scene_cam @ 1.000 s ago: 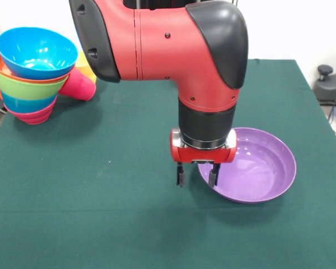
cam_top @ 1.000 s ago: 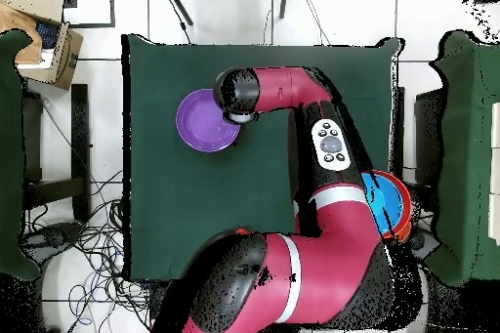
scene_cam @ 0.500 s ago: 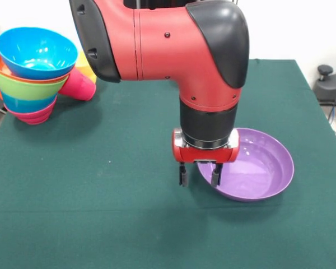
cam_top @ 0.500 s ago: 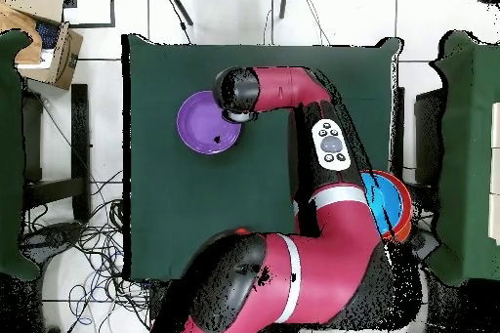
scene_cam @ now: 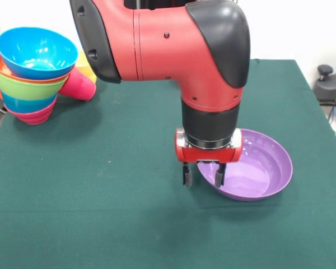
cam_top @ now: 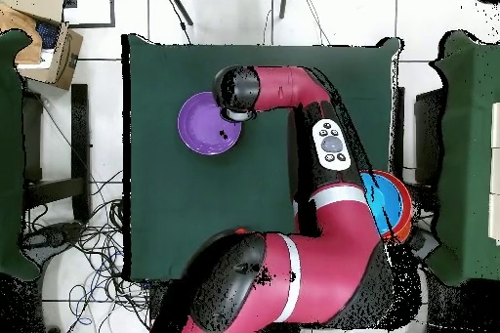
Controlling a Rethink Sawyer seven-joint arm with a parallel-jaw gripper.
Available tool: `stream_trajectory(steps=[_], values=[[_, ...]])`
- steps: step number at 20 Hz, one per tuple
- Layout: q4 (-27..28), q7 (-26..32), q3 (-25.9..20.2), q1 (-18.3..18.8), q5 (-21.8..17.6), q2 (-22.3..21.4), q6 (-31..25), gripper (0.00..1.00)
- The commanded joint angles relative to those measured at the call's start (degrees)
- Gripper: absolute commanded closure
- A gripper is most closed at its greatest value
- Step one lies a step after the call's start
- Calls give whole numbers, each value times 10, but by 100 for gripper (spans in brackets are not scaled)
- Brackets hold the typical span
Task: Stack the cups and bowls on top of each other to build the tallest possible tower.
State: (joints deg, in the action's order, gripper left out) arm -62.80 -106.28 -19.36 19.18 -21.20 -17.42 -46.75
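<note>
In the front view, the gripper (scene_cam: 203, 175) hangs over the near rim of the purple bowl (scene_cam: 257, 168), its 2 fingers apart, 1 outside the rim and 1 inside. That bowl sits toward the desk's (scene_cam: 101, 185) near right. At the far left corner stands the tower (scene_cam: 31, 75), topped by the blue bowl (scene_cam: 36, 53), with a magenta bowl (scene_cam: 78, 85) lying beside it. From overhead, the purple bowl (cam_top: 203, 124) lies toward the left edge, the arm (cam_top: 293, 95) reaching over it, and the blue bowl (cam_top: 391, 202) shows at the desk's right edge.
</note>
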Motion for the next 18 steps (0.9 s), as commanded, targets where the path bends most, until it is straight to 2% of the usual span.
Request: stream_trajectory(steps=[1, 18], values=[[-11, 29, -33, -15, 3, 30, 2, 0], [-3, 76, -48, -6, -1, 67, 4, 0]])
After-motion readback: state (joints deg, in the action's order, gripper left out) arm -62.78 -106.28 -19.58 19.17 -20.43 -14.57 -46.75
